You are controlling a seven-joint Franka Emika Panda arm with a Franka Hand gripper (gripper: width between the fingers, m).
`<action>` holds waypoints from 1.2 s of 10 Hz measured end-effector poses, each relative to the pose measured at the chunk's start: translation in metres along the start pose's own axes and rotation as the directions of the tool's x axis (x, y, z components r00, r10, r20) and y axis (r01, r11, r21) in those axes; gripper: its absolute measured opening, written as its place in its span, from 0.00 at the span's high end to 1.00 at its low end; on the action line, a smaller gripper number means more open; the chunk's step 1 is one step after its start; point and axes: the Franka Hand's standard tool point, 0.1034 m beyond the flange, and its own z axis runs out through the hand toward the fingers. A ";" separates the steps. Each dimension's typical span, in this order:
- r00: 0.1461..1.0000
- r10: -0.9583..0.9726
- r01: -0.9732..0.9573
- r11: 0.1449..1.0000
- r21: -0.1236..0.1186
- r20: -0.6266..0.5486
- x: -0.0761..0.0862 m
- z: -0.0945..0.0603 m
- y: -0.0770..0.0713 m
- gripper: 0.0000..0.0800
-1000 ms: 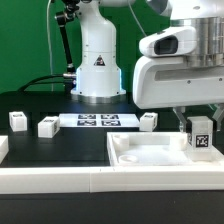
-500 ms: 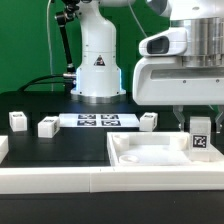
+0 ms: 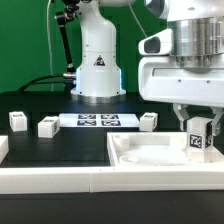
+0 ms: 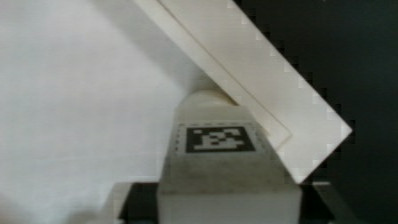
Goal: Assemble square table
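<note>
Clamping a short white leg (image 3: 198, 142) between its two fingers (image 3: 183, 120), the gripper (image 3: 197, 126) hung over the near corner of the square slab (image 3: 150, 158) on the exterior view's right. The jaws were closed on the upper part of the leg and nothing else was in the grip. The leg stood upright, and its black-and-white tag (image 4: 221, 139) faced the exterior camera. Whether its lower end touched the slab or hung just above it could not be told.

In the wrist view the dark finger pads sat on either side of the leg. Its far end pointed at the place where the slab's raised rim ran slantwise past the black tabletop (image 3: 70, 150).

The slab lay flat at the tabletop's near corner on the exterior view's right. Its near edge was against the long white border rail (image 3: 60, 180) that ran along the tabletop's near edge.

Three loose legs (image 3: 47, 127) lay on the tabletop, apart from one another. Two sat toward the edge on the exterior view's left. The third sat just beyond the slab's far edge, near the end of the marker board (image 3: 97, 121). That board lay flat near the middle of the far edge, in front of the white robot base (image 3: 97, 65).
</note>
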 end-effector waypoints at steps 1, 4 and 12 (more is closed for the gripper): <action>0.997 0.076 -0.076 0.997 0.002 0.001 0.000 0.000 0.000 0.64; 0.948 0.318 -0.318 0.948 0.024 0.015 -0.003 0.001 -0.001 0.64; 0.850 0.525 -0.527 0.850 0.028 0.045 -0.003 0.001 -0.002 0.33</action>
